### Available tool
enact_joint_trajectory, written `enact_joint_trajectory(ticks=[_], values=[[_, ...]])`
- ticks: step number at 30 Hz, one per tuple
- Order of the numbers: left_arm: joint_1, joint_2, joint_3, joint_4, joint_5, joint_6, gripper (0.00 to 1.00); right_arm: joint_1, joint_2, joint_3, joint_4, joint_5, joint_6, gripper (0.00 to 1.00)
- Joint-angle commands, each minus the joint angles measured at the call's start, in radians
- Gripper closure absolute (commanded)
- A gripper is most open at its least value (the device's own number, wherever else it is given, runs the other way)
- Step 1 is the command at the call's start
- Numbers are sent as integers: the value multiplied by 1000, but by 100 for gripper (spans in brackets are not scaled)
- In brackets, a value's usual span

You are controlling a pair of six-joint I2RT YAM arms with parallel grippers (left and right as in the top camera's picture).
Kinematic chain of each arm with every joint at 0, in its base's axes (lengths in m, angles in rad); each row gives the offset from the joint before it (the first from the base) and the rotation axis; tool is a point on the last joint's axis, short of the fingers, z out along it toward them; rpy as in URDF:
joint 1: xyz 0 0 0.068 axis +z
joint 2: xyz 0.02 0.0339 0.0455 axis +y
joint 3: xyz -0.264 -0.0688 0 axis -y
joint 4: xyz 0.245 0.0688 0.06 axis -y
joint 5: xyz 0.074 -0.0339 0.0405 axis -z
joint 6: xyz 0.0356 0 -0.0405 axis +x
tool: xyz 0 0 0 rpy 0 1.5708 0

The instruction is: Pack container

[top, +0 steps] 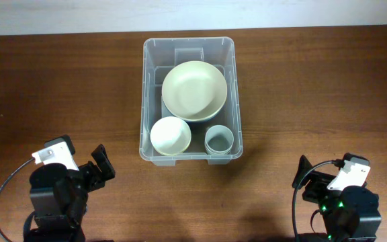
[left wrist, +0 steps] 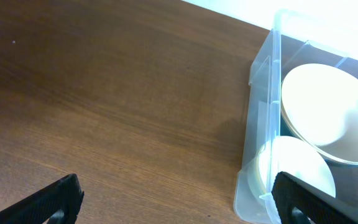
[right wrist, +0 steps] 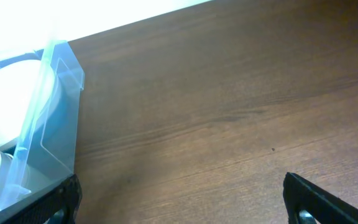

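The clear plastic container [top: 189, 47] stands at the table's middle back. Inside it are a large pale green bowl [top: 194, 90], a small white bowl [top: 170, 135] and a small grey cup [top: 218, 140]. My left gripper [top: 99, 168] is open and empty at the front left, apart from the container. In the left wrist view [left wrist: 179, 202] the container's wall [left wrist: 257, 118] and both bowls show at the right. My right gripper [top: 308, 176] is open and empty at the front right. In the right wrist view [right wrist: 182, 202] the container's corner [right wrist: 58, 112] shows at the left.
The brown wooden table [top: 59, 94] lies bare on both sides of the container. A pale wall strip runs along its far edge.
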Motion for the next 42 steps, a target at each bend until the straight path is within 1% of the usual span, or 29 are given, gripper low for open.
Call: enact_joint_trajectory(ticks=[1,11,14,16,19,22,23,26,28,32,35,36,39,42], values=[[-2,-3,-8,-1,14,19,0,6,-8,-7,-11,16,8,1],[-2,-3,-8,-1,14,19,0,6,-8,-7,-26,15,8,1],[-2,-3,-8,-1,14,19,0,6,-27,-18,-5,-17,3,1],[-2,-3,-8,-1,14,19,0,6,-51,-46,52,-50,-42,1],[-2,-3,-8,-1,14,19,0,6,-93,-127,186,-79,-112,1],[-2,-3,-8,-1,14,19,0,6,-153,-236,315,-82,-116,1],[-2,-3,-8,-1,14,19,0,6,-201,-314,409,-103,-116,1],[-2,-3,-8,-1,14,19,0,6,-273,-422,544,-129,-116,1],[-2,-3,-8,-1,14,19,0,6,-281,-471,629,-135,-117,1],[-2,-3,-8,-1,14,19,0,6,-282,-528,739,-123,-119,1],[-2,-3,-8,-1,14,19,0,6,-282,-579,841,-123,-193,1],[-2,-3,-8,-1,14,19,0,6,-282,-595,865,-123,-214,1],[-2,-3,-8,-1,14,19,0,5,-282,-593,855,-121,-268,1],[-2,-3,-8,-1,14,19,0,5,-282,-593,815,-137,-266,1]])
